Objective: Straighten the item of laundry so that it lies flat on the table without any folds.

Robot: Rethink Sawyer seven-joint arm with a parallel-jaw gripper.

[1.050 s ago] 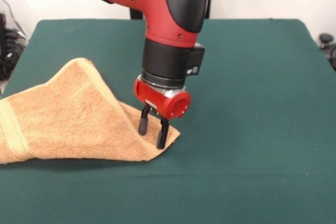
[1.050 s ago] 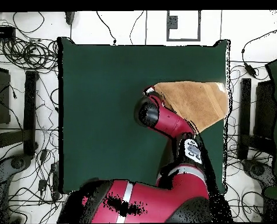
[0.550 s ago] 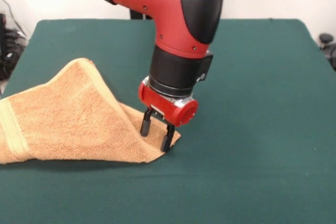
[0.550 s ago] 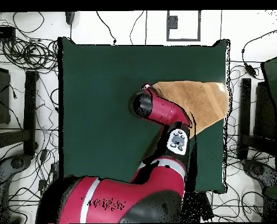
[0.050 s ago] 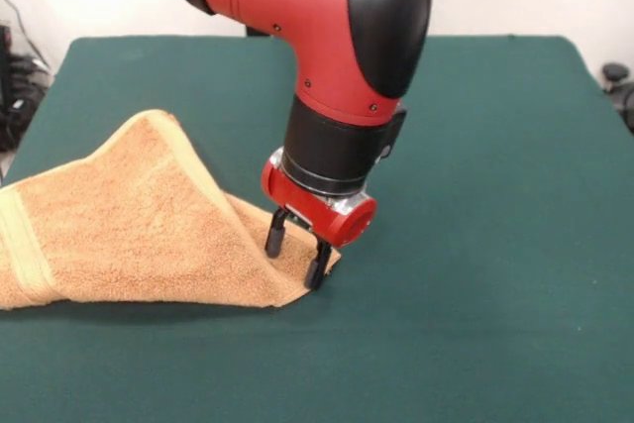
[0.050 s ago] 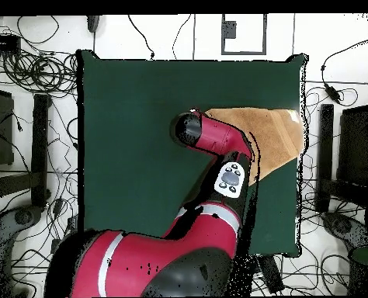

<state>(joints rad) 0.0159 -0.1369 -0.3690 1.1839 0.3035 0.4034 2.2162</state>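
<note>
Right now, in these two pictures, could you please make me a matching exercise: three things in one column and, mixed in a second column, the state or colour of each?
Column A:
1. towel
2. gripper
3. table

Column B:
a. dark green, lying under everything
b. open, its fingers astride the pointed corner of the cloth
c. tan-orange, folded over, reaching the table's edge

Pairs: 1-c, 2-b, 3-a

towel (image 5: 129, 225) on table (image 5: 475, 245) | end effector (image 5: 295, 258) over towel's corner
</note>
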